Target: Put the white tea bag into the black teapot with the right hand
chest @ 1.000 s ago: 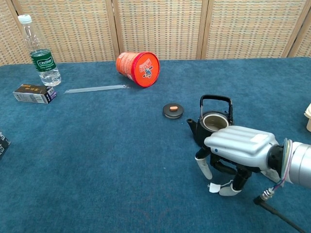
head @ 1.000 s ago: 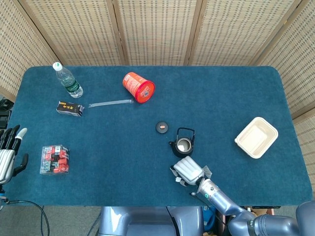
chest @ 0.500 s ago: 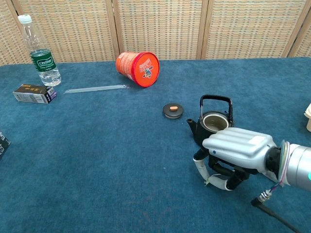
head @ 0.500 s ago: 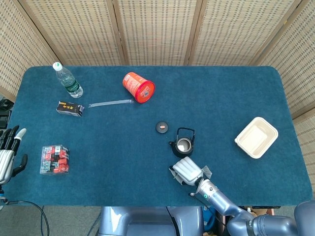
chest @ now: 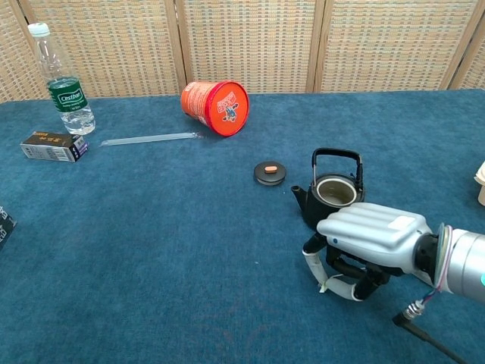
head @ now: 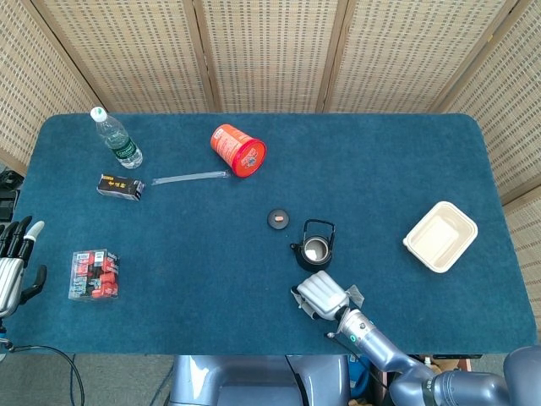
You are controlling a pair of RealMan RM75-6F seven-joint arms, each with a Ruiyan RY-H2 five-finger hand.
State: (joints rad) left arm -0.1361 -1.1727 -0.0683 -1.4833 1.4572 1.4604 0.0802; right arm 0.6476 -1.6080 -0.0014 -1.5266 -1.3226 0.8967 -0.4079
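The black teapot (head: pixel 314 247) (chest: pixel 333 193) stands lidless near the table's front; its lid (head: pixel 278 218) (chest: pixel 270 172) lies just to its left. My right hand (head: pixel 323 294) (chest: pixel 362 241) rests low on the cloth just in front of the teapot, palm down, fingers curled against the thumb. The white tea bag's tag is pinched under those fingers; only a thin pale sliver of it shows. My left hand (head: pixel 17 262) hangs off the table's left edge, fingers apart and holding nothing.
A red canister (head: pixel 238 150) lies on its side at the back. A water bottle (head: pixel 117 139), a black box (head: pixel 118 187) and a clear strip (head: pixel 190 177) sit far left. A pack of red items (head: pixel 95 275) lies front left, a white container (head: pixel 439 236) right.
The right hand's fingers have closed onto the tea bag's tag, which showed as a white square a second ago and is now mostly hidden. The left hand has barely moved.
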